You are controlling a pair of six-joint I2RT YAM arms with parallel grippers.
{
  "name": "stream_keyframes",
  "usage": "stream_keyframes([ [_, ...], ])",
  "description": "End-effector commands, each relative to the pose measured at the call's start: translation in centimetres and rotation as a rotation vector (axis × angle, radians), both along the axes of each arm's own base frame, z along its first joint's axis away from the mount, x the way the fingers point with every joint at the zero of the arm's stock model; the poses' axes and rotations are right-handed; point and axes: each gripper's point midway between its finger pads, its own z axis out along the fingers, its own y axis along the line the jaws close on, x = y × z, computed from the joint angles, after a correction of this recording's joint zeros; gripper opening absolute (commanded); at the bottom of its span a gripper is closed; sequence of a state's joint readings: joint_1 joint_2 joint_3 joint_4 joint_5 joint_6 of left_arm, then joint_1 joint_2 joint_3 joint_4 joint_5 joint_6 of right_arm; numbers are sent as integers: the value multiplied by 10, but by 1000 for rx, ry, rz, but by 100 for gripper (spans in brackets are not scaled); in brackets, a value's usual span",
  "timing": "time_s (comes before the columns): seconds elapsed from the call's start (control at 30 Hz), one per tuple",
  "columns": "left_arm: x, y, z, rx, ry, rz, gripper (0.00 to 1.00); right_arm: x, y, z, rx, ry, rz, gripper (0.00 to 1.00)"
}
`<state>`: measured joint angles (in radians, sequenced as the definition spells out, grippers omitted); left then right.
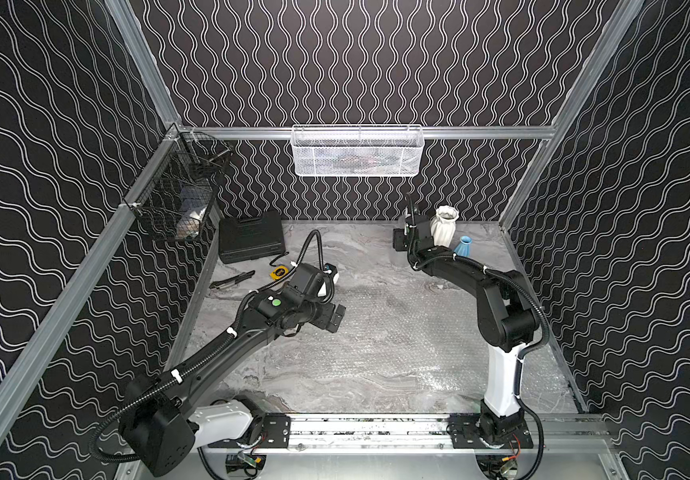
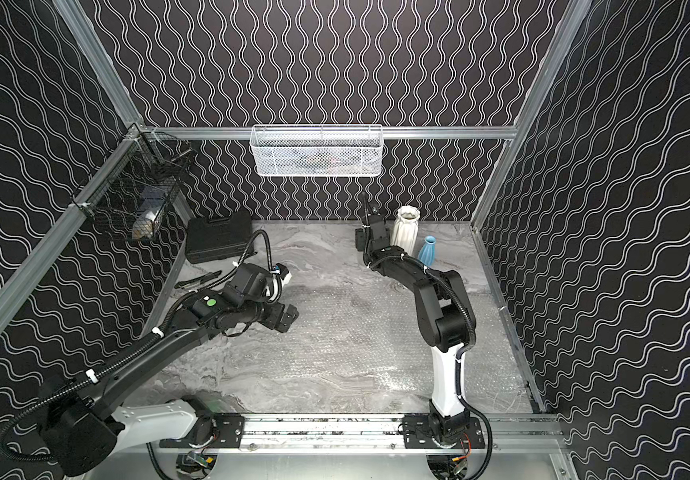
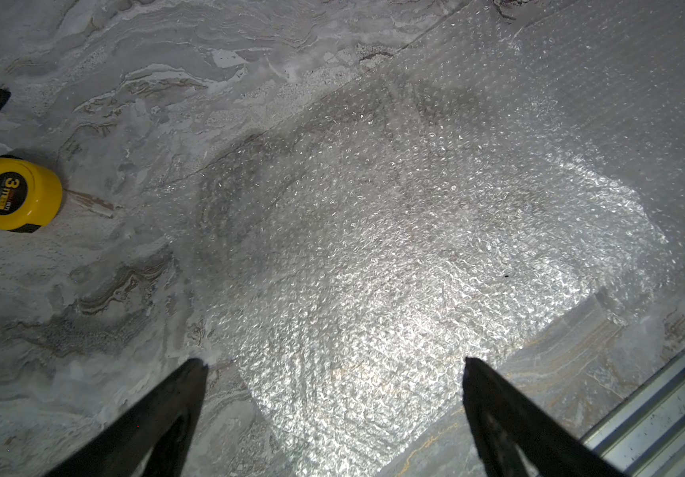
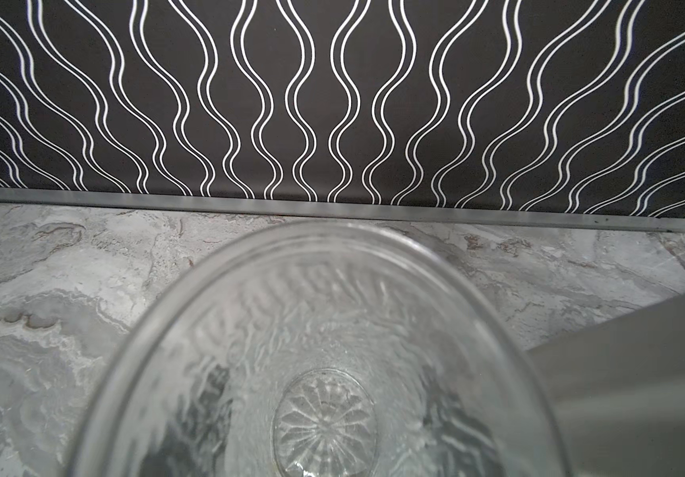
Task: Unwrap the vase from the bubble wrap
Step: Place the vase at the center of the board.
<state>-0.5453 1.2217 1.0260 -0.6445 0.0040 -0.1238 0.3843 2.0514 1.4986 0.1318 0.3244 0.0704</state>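
Observation:
A sheet of clear bubble wrap lies flat on the marble table. It fills most of the left wrist view. My left gripper hovers over its left edge, jaws wide open and empty. My right gripper is at the back of the table. The right wrist view looks down into a clear glass vase, bare of wrap, with the dark fingers showing through the glass on both sides. The arm hides this vase in both top views.
A white ribbed vase and a small blue vase stand just right of my right gripper. A black case, a yellow tape measure and a knife lie back left. A white mesh basket and a black wire basket hang on the walls.

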Motion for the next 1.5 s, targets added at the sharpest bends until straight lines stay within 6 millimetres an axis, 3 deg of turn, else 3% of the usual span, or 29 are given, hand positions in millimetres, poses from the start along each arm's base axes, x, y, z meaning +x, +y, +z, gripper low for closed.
stream_keyframes([
  [0.0,1,0,0,11,-6,-18,99,3,-3,10,13,-36,-21,60],
  [0.27,0,-1,0,7,-1,-22,99,-1,-6,11,25,-33,-38,76],
  [0.3,0,-1,0,3,-1,-23,99,-3,-7,24,38,-57,-41,77],
  [0.57,2,1,0,-16,9,-8,99,-17,-12,44,57,-73,-37,87],
  [0.9,7,7,2,-44,12,41,100,-65,-16,77,99,-66,26,91],
  [1.13,24,38,1,-11,2,267,100,-107,-51,81,56,-59,-65,92],
  [1.17,27,42,2,-12,-1,300,100,-115,-56,71,35,-40,-74,92],
  [1.47,57,83,17,9,-199,614,100,-154,-106,52,-72,-29,-250,92],
])
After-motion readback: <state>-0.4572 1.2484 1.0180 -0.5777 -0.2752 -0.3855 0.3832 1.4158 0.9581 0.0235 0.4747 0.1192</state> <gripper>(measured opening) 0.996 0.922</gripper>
